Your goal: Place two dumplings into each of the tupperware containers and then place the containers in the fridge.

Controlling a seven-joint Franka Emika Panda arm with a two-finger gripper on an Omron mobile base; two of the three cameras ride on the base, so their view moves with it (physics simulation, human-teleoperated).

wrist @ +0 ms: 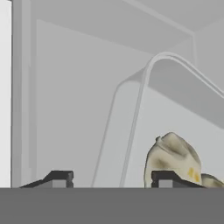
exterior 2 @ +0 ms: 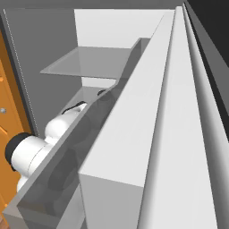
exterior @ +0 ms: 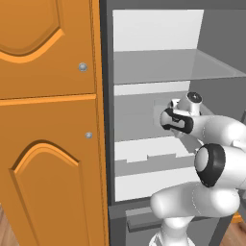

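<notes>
— Pale, see-through plastic is what I'm looking along: the container (wrist: 175, 113) is lying straight ahead of my gripper (wrist: 113, 178), its rim curving away into the fridge (exterior: 158, 67).

— Are you gripping it?

— I'm judging not. My fingertips (wrist: 59, 177) are standing apart at the near edge, the rim line running down between them, but they aren't pinching that wall. They're open, with a gap on either side of it.

— Where are the dumplings?

— One dumpling (wrist: 173, 157) is sitting inside the container, just past my right fingertip, with a bit of a second (wrist: 212, 180) beside it.

— And the container itself?

— Inside the fridge, at the middle shelf level, where my arm is reaching in the left base view. Whether its base is touching the shelf is hidden.

— So what matters next?

— Its long axis is pointing away from me, deeper in. Any push should be going straight along that line; any retreat straight back.
</notes>
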